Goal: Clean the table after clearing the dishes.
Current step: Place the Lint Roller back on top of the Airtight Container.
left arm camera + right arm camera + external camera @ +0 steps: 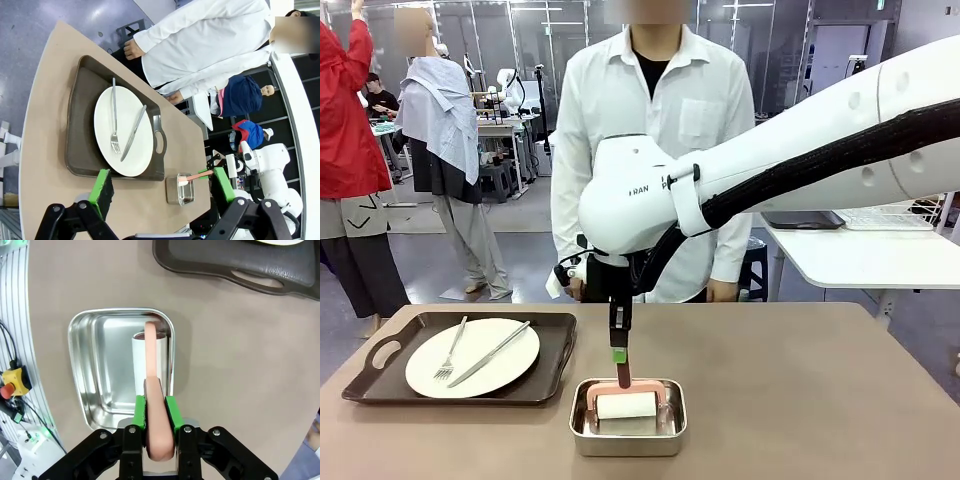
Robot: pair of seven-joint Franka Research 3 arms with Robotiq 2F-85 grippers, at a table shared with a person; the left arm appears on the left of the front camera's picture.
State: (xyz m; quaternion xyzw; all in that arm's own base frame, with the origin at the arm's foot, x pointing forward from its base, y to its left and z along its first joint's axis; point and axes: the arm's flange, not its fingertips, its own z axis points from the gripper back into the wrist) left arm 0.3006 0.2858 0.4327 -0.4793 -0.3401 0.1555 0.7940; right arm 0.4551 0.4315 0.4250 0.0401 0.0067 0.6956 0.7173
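Steel pan is cradling the roller the right pincer is clenching; left pincer is hanging released; beside the pan, dishes are awaiting clearing.

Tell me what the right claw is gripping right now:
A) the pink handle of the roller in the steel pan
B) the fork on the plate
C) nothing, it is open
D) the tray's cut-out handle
A: the right claw has its green pads pinched on the pink handle of the white roller, which sits in the steel pan.
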